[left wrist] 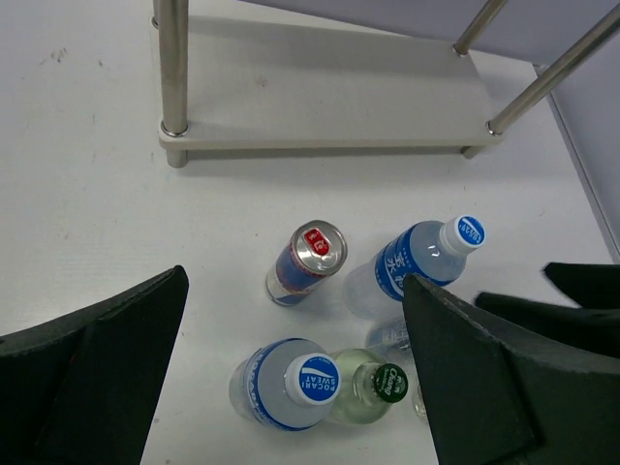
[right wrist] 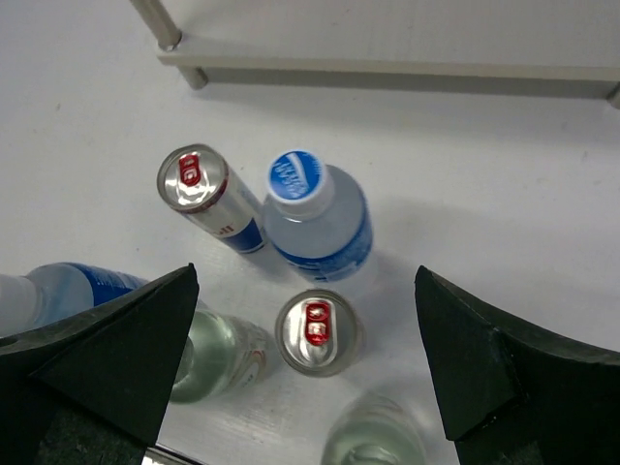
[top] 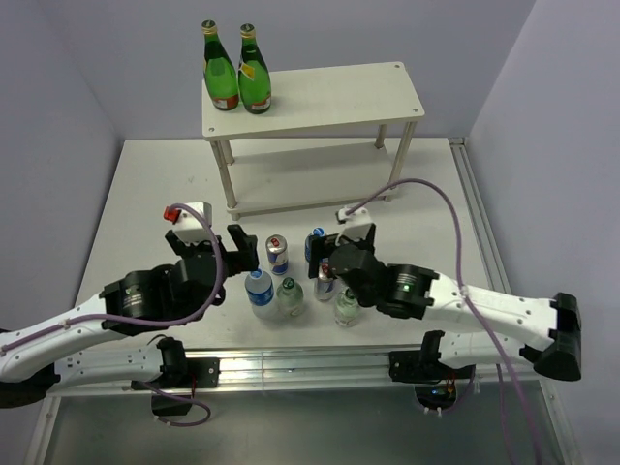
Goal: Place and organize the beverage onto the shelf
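Bright, even light over my tabletop [top: 136,194]; soft shadow under the shelf [top: 320,92]. A can [right wrist: 317,329] glints; the nearest bottle [right wrist: 373,436] blurs.

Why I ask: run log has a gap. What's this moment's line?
left gripper open; right gripper open; beverage on table; shelf top: two green glass bottles

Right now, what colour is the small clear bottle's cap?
Green cap, best in left wrist view.

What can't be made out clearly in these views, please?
- Top external: slim blue-silver can partly hidden by the right arm's fingers.
- Right wrist: small clear bottle blurred, cut off by the bottom edge.
- Left wrist: clear plastic bottle mostly behind the left arm's black finger.
- Top external: green glass bottles' labels too small to read.
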Controlling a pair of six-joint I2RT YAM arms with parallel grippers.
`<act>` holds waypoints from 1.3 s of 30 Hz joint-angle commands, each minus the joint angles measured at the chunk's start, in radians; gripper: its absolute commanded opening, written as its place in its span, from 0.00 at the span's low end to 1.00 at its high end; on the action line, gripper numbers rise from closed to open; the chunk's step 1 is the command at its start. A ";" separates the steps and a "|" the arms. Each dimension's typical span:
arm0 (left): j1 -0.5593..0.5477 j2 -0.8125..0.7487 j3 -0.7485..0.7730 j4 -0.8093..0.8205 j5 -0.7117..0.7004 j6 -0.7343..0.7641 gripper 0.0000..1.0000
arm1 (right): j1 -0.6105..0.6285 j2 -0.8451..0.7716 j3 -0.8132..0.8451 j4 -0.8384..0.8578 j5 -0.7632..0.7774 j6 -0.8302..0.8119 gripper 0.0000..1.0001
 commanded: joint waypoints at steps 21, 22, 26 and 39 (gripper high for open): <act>-0.005 -0.154 -0.038 -0.133 -0.063 -0.027 0.99 | -0.106 0.284 0.008 0.196 -0.080 -0.016 1.00; -0.005 -0.158 -0.044 -0.133 -0.063 -0.027 0.99 | -0.111 0.299 0.008 0.202 -0.082 -0.014 1.00; -0.005 -0.172 -0.048 -0.136 -0.062 -0.027 0.99 | -0.117 0.341 0.005 0.227 -0.066 -0.016 1.00; -0.004 -0.166 -0.042 -0.147 -0.066 -0.018 0.99 | -0.135 0.396 -0.055 0.337 0.004 -0.002 0.86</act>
